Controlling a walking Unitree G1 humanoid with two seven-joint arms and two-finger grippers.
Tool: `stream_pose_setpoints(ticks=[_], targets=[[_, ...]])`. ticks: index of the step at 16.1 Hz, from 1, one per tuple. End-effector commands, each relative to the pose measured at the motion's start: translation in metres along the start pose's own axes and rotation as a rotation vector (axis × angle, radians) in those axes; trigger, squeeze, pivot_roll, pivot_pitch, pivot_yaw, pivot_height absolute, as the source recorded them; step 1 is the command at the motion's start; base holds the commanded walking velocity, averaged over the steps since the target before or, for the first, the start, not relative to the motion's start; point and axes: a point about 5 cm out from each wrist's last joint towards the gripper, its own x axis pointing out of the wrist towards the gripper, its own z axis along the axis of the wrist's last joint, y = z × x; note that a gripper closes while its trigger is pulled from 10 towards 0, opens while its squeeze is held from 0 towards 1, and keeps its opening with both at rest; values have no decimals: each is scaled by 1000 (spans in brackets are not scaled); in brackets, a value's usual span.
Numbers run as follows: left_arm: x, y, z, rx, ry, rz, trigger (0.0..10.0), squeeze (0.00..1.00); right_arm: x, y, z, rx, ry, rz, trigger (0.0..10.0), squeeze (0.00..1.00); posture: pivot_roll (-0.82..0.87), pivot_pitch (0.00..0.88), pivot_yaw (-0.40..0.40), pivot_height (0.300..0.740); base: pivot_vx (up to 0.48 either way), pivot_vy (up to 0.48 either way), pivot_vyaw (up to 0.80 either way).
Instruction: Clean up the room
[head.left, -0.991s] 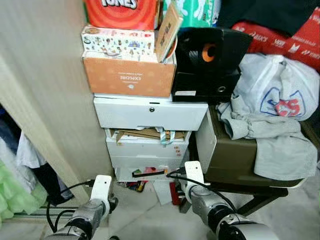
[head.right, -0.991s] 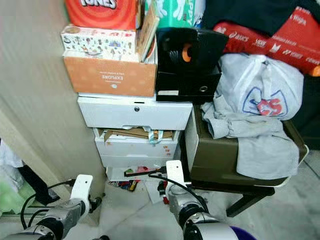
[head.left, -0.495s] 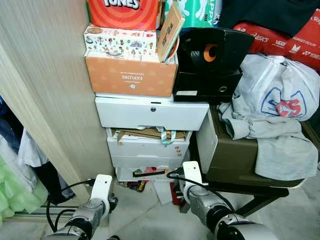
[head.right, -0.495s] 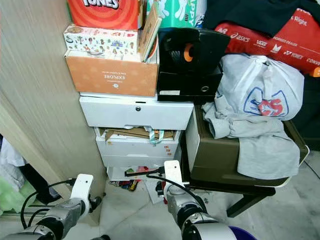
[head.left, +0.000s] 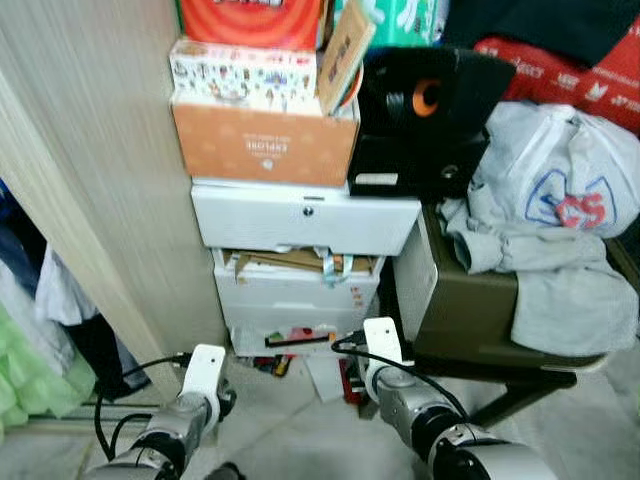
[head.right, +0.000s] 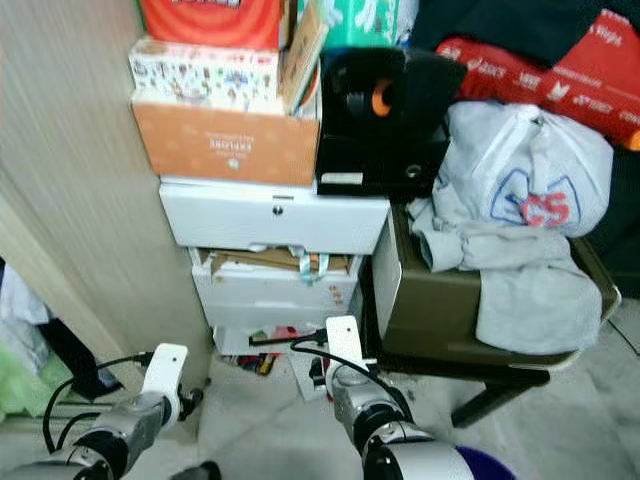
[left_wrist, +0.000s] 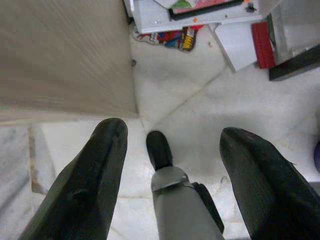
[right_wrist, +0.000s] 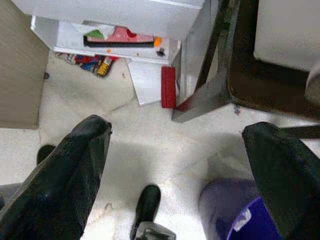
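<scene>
Both arms hang low in front of me, wrists at the bottom of the eye views. My left gripper (left_wrist: 172, 130) is open over bare pale floor beside a wooden panel (left_wrist: 60, 55). My right gripper (right_wrist: 176, 125) is open too, above the floor in front of the white drawer unit (head.left: 300, 290). Loose clutter lies at the foot of that unit: a red flat item (right_wrist: 168, 93), a white sheet (right_wrist: 145, 82) and colourful packets (right_wrist: 92, 64). Grey clothes (head.left: 540, 260) and a white plastic bag (head.left: 560, 170) are piled on an olive box (head.left: 470, 320).
An orange carton (head.left: 265, 145), a patterned box and an open black box (head.left: 420, 120) are stacked on the drawers. The olive box sits on a dark low bench (right_wrist: 215, 85). A purple bin (right_wrist: 235, 215) stands near my right foot. Hanging clothes (head.left: 30, 330) are at the left, behind the wooden panel.
The whole picture has shifted slightly and blurred, so the camera moved. Both arms hang in the same place and nothing in the room has moved.
</scene>
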Motion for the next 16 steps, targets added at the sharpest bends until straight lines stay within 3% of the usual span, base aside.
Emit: stream_pose_setpoints(ticks=[1,16], targets=[[0,-2,-3,5,9,-13,10000,0,0,-1,-2,-2,7,-7,10000,0,-66,53,-85,740,0,0,0],[0,0,-1,-30,-8,-6,10000,0,0,-3,-7,25,36,-25,10000,0,-70,64,-82,740,0,0,0]])
